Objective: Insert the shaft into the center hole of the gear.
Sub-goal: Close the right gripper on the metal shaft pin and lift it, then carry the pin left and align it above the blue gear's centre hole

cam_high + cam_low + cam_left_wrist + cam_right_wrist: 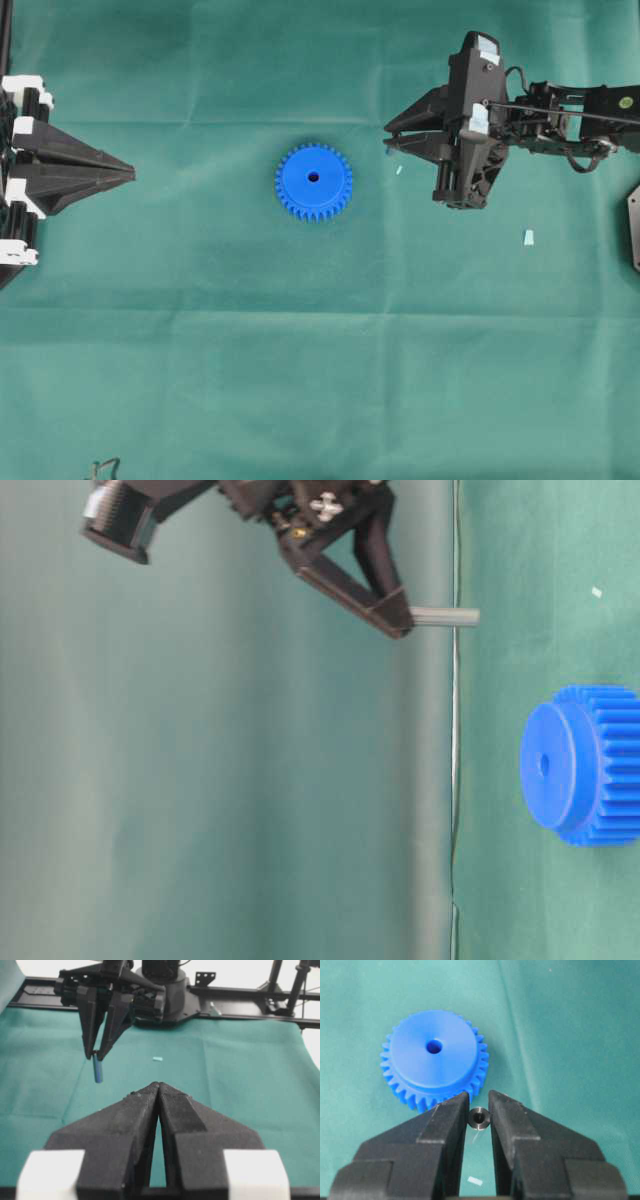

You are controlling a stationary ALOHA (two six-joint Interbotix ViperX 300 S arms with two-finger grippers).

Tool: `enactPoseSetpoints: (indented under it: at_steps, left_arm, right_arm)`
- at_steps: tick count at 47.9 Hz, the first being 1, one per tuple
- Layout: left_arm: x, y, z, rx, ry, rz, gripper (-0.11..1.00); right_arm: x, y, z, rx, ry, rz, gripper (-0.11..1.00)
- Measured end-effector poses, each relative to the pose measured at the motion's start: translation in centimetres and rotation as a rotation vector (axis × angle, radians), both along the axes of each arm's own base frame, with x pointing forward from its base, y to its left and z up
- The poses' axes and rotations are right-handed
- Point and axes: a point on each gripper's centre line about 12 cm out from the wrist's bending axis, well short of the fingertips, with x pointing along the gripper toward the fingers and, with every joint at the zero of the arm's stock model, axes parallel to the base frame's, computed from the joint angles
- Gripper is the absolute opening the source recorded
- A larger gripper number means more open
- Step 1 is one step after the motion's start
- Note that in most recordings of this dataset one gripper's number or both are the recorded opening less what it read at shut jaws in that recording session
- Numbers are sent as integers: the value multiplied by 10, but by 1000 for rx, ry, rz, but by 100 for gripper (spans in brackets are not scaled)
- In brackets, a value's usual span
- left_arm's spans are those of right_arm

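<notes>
I am holding the shaft (479,1117) clamped at the tips of my right jaws (392,138), up off the bench (320,380) and well right of the gear (313,181), while my left jaws (128,175) are resting pressed together at the far left. Gripped only by its top end, the shaft may be tilting or slipping. Then it would be catching the rim of the hole (434,1046) and shoving the loose gear aside.

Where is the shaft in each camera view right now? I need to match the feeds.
Overhead: the shaft barely shows at the right gripper fingers, right of the gear.
Table-level: upper middle, jutting from the fingers toward the cloth.
Left wrist: hanging below the fingers, upper left.
Right wrist: end-on between the fingers.
Shared landmark: the right gripper holding it.
</notes>
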Motion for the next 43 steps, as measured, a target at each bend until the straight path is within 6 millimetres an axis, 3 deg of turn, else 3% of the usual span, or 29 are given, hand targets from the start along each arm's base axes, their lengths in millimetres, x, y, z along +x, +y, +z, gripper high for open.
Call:
enactPoseSetpoints:
  at_steps: [13, 43]
  left_arm:
    - [0, 0, 0, 0, -2, 0, 0]
    - [0, 0, 0, 0, -2, 0, 0]
  right_arm:
    - [4, 4, 3, -2, -9, 15, 19]
    - [87, 18, 6, -36, -44, 104, 19]
